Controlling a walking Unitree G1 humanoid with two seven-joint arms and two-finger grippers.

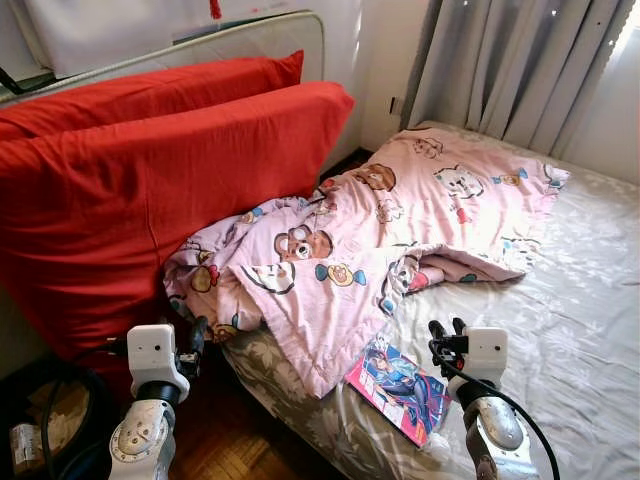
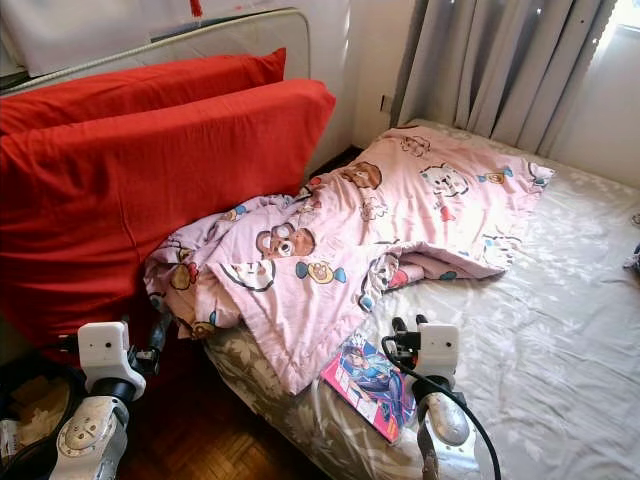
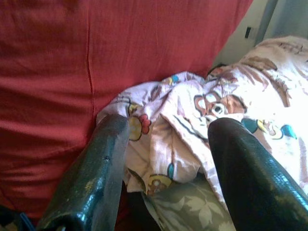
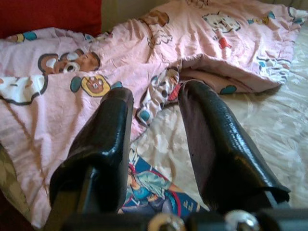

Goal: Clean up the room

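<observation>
Comic book (image 1: 398,388) is seen at 6 o'clock on the bed (image 1: 570,330), just beside the released right end effector (image 1: 446,331). Left end effector (image 1: 193,335), likewise spread, is held at 8 o'clock near the pink blanket (image 1: 400,220), with red pillows (image 1: 150,190) at 10 o'clock.

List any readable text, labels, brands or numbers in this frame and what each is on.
None can be read.
Comic book on the bed near the right gripper: the cover shows a cartoon figure; any title lettering is too small and blurred.
Pink blanket: cartoon animal prints, no words legible.
Bottle on the floor at left: label unreadable.
</observation>
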